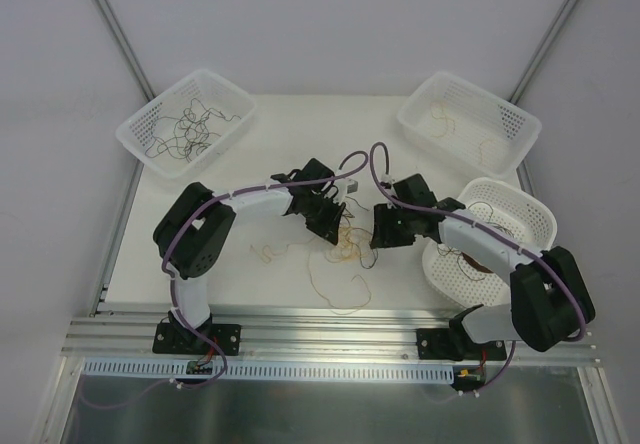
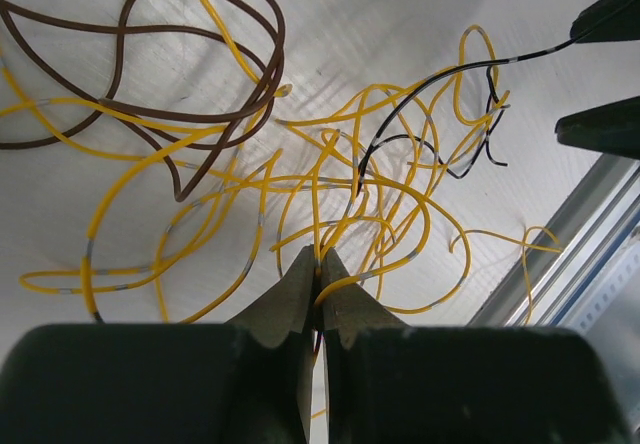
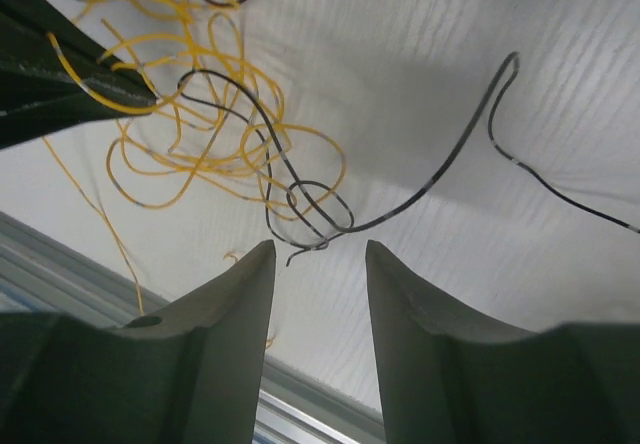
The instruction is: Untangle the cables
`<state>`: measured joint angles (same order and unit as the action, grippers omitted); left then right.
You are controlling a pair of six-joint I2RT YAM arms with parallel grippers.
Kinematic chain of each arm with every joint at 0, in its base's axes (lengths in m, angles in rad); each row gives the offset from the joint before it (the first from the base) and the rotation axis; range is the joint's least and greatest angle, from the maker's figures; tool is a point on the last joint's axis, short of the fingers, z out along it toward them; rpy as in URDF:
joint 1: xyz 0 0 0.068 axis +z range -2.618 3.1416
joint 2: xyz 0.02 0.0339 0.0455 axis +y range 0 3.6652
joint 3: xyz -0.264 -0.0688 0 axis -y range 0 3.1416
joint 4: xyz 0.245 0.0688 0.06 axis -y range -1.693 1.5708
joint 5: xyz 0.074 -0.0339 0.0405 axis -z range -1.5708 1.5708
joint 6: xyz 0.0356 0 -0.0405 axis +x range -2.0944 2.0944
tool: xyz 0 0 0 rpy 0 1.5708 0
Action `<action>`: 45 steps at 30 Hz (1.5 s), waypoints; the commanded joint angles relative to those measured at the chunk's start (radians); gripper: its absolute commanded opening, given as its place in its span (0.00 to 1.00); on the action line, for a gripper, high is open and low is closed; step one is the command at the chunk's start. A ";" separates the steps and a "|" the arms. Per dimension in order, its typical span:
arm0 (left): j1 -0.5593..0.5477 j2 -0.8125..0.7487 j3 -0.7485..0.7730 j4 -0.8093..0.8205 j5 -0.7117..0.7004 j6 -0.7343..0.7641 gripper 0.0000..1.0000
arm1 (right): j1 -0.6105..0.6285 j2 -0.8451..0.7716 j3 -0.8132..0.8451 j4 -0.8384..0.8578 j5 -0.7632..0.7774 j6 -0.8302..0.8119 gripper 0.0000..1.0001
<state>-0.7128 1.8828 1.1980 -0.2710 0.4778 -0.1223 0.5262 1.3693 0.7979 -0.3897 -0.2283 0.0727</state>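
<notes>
White surface [image 1: 400, 289] is strewn with the cables [image 1: 345, 249], tangled at top-view centre. Left hand [image 2: 318, 264] is clamped on a yellow strand [image 2: 316, 209], probably as anchor. Right hand [image 3: 320, 254] is held parted just short of a black strand [image 3: 470, 134], nothing gripped.

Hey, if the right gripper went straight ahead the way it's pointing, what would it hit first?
Most likely the curled loop of the black wire, which lies just ahead of the right gripper, in line with its open fingers. Depth is hard to judge.
</notes>
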 commanded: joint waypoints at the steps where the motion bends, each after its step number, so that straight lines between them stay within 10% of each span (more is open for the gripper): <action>1: -0.002 -0.053 -0.015 0.004 -0.015 -0.011 0.00 | 0.000 -0.058 0.030 0.061 0.089 0.088 0.45; 13: -0.001 -0.068 -0.017 0.016 -0.016 -0.066 0.00 | 0.000 0.014 0.018 0.248 0.139 0.329 0.43; 27: 0.033 -0.132 -0.089 0.019 -0.100 -0.076 0.00 | -0.032 0.041 0.101 0.227 0.172 0.293 0.01; 45: 0.435 -0.387 -0.316 -0.117 -0.448 -0.148 0.00 | -0.518 -0.113 0.716 0.020 -0.093 0.167 0.01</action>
<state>-0.3286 1.5414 0.8757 -0.3054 0.1455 -0.2596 0.0666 1.2655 1.4574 -0.3656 -0.2035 0.2180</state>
